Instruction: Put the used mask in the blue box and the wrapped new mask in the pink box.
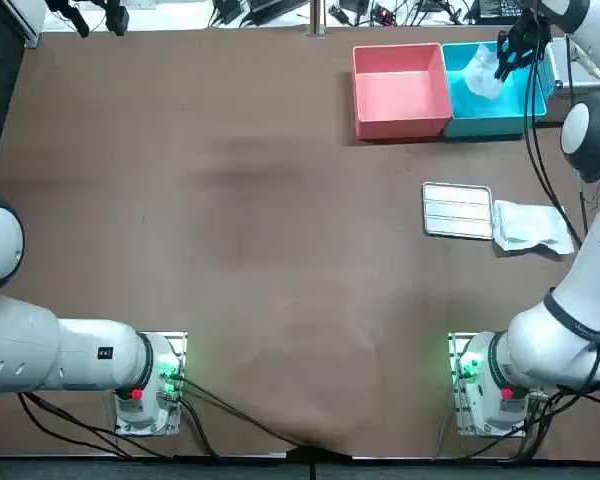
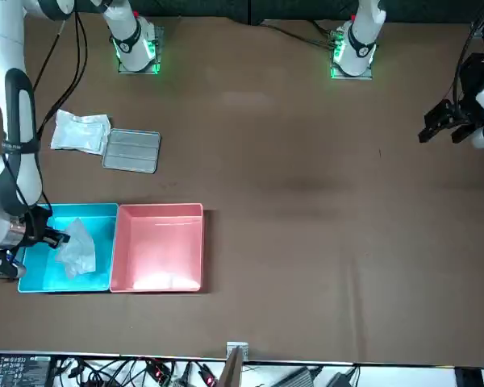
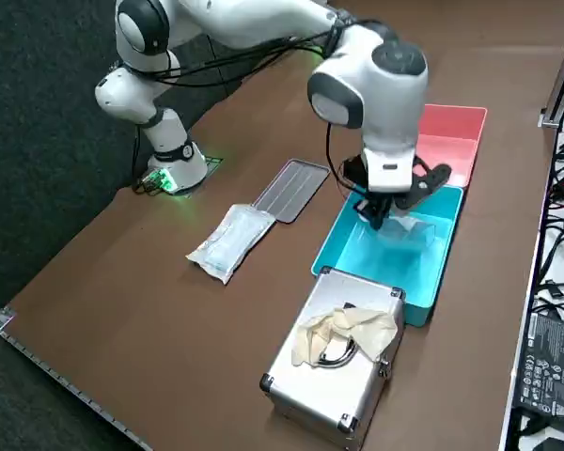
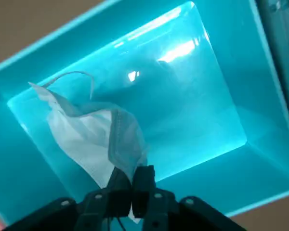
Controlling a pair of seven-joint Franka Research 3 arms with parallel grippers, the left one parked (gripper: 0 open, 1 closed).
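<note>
White used mask point(image 4: 94, 139) hangs inside blue box point(image 1: 500, 115), right gripper point(image 4: 131, 179) fingers clamped on its edge; arm partly hides box sideways. Nearby on counter point(image 1: 230, 200): wrapped mask point(image 1: 530, 226).

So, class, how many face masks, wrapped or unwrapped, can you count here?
2. A crumpled white used mask hangs pinched in the right gripper over the blue plastic box; a clear-wrapped new mask lies beside the ribbed grey tray. None looks hidden.

white mask point(image 4: 91, 134) | blue box point(image 1: 480, 115) | pink box point(image 1: 400, 95) | brown table point(image 1: 260, 200) | black hand point(image 4: 131, 173) over blue box
</note>
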